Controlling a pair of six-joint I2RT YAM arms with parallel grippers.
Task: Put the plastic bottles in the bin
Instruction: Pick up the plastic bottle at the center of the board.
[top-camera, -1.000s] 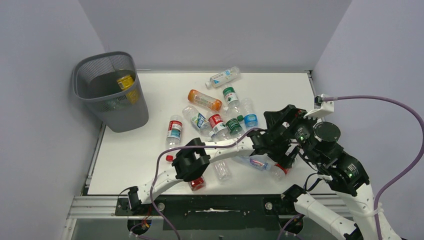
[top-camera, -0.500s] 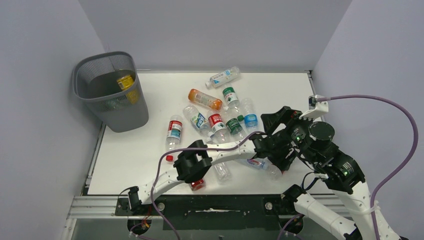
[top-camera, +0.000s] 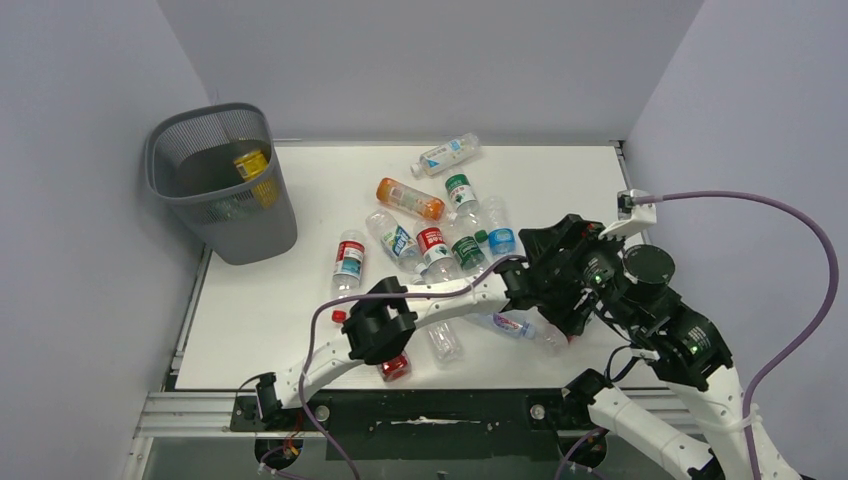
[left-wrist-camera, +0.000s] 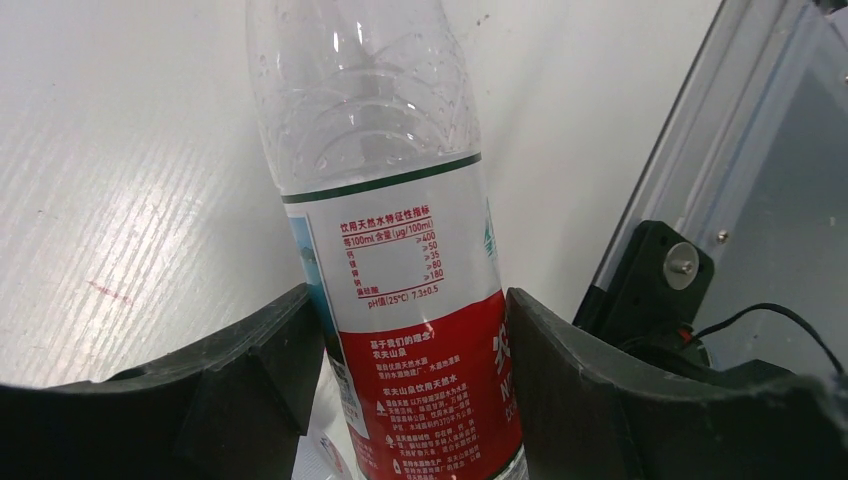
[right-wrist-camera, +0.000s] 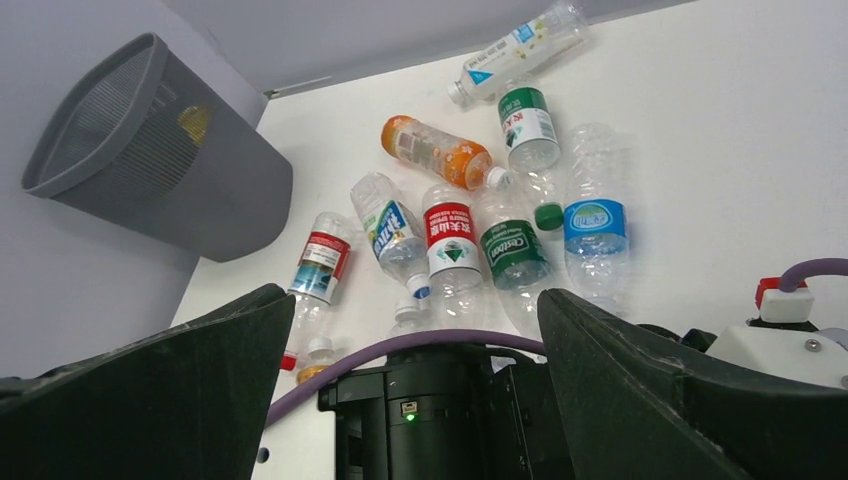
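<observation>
Two black fingers of the left gripper press on both sides of a clear bottle, right on its red and white label. The gripper is holding this bottle tight. The bottle is down low by the white table, on the right side near the front. I cannot tell if it touches the table. A metal rail runs past it on the right of the left wrist view.

The right gripper is wide open with nothing between its fingers. It hangs just above the end of the left arm, very close to it.

Farther out, a bunch of bottles lie together in the middle of the table. An orange bottle lies at the back of the bunch. Next come a bottle with a red label, one with a dark green label and one with a blue label, side by side and touching. One more clear bottle lies alone near the back wall. A small bottle with something red in it lies at the front edge, under the left arm.

The grey bin stands at the far left corner, well apart from both grippers. A yellow bottle is inside it.
</observation>
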